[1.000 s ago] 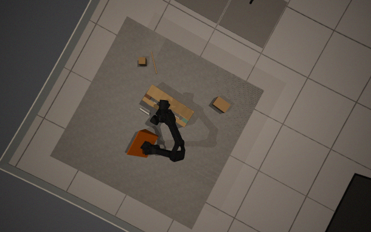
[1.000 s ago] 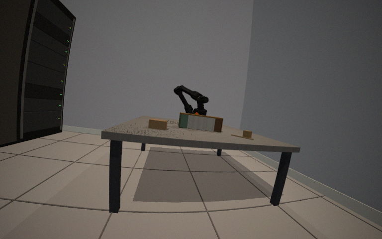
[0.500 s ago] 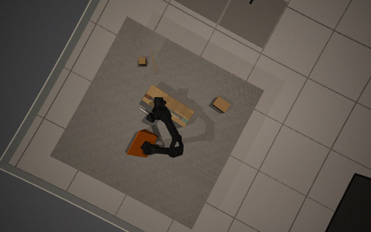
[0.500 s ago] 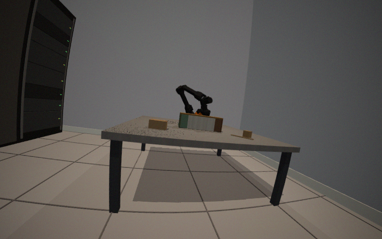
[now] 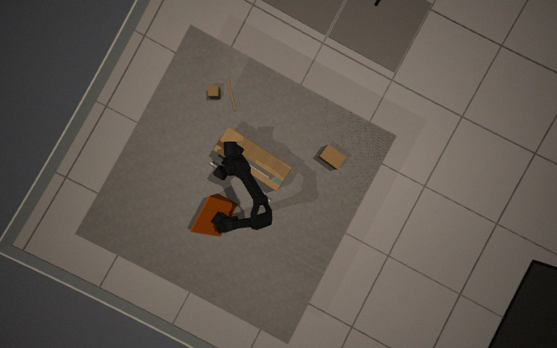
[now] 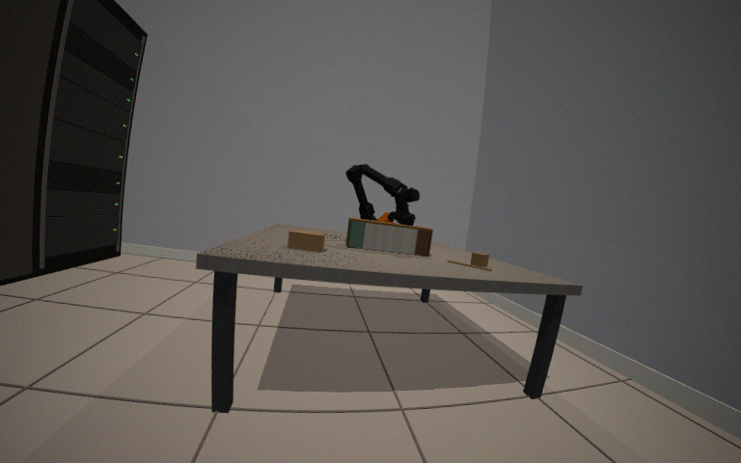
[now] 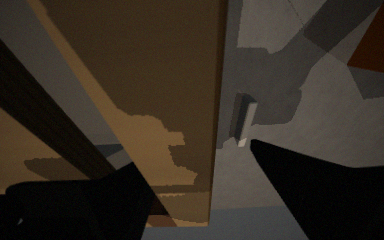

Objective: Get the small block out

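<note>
The long wooden box (image 5: 262, 157) (image 6: 389, 238) (image 7: 150, 65) stands upright on the table, with a green end and a brown end. A small grey shape (image 5: 270, 176) shows in its top opening beside the green end; I cannot tell whether it is the block. The block is not clearly seen in any view. My gripper (image 5: 226, 160) (image 6: 402, 218) (image 7: 208, 146) is open and empty at the brown-end half of the box. In the wrist view one finger is over the box top and the other is beyond its long side, over the table. The arm hides part of the opening.
An orange block-like object (image 5: 206, 215) (image 7: 372, 50) is by the arm's base. A pale bar (image 5: 212, 164) (image 7: 248, 122) lies beside the box. A wooden block (image 5: 332, 156) (image 6: 306, 240), a small wooden cube (image 5: 212, 90) (image 6: 479, 259) and a thin rod (image 5: 230, 95) are farther out.
</note>
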Available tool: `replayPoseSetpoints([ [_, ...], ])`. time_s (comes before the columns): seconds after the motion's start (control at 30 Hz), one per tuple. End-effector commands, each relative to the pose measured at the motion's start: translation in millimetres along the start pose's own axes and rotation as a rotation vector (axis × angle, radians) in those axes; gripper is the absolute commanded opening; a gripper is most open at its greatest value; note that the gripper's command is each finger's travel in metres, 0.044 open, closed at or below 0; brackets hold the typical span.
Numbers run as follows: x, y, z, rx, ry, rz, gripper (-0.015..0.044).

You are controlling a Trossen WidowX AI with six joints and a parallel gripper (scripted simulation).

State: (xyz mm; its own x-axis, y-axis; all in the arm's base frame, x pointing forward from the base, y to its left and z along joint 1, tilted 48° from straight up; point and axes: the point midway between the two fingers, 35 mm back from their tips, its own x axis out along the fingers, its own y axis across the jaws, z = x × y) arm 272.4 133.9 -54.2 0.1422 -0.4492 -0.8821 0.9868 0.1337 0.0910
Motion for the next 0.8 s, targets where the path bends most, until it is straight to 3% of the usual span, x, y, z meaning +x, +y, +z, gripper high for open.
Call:
replayPoseSetpoints([
  [0.0, 4, -1, -10, 0.004, 0.005, -0.005, 0.04],
  [0.27, -59, 0, -25, 0.0, 0.003, -0.001, 0.04],
  [0.43, -56, 2, -26, -0.008, 0.006, 0.013, 0.04],
  [0.6, -62, 16, -43, -0.15, 0.021, 0.096, 0.0285],
  [0.77, -60, 11, -45, -0.43, -0.019, 0.102, 0.0285],
])
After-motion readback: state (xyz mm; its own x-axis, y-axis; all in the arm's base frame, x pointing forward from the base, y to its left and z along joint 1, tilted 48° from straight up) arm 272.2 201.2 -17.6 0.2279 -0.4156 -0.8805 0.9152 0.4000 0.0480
